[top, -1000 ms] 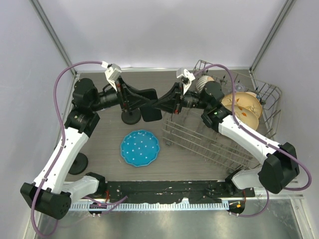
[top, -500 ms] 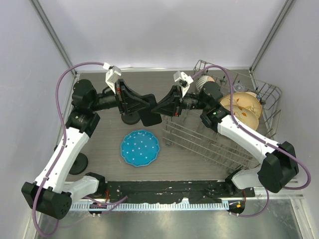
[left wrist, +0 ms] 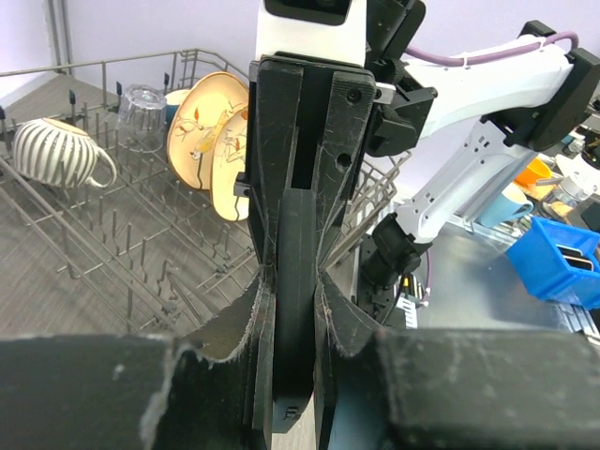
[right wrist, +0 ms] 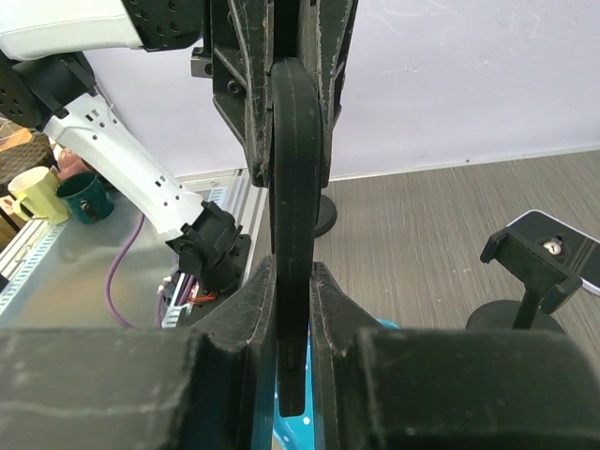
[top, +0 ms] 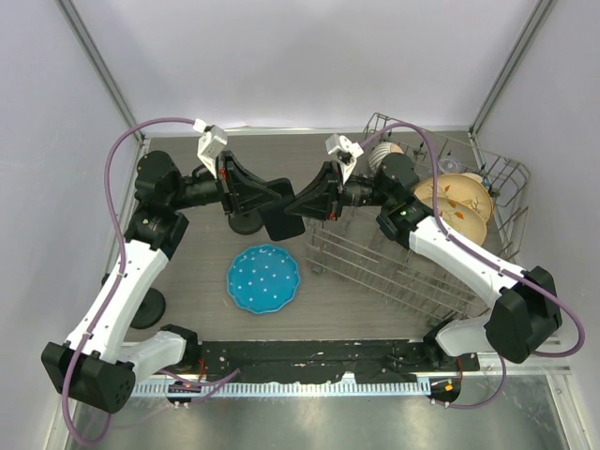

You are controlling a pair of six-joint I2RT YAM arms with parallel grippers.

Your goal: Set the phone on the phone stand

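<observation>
Phone [top: 281,223] held off the tabletop [top: 202,272], just beside the phone stand [right wrist: 539,272]; I see my left gripper [left wrist: 292,319] and right gripper [right wrist: 289,309] both clamped on it. Dish rack [top: 375,272]: plates [top: 459,202], striped mug [left wrist: 56,155], glass [left wrist: 142,103].

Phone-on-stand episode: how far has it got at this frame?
Done: the thin black phone is picked up. In hand: the left gripper and right gripper both clamp it edge-on in mid-air, apparently a handover. Left: one gripper must release, then the phone goes onto the empty black round-based phone stand.
</observation>
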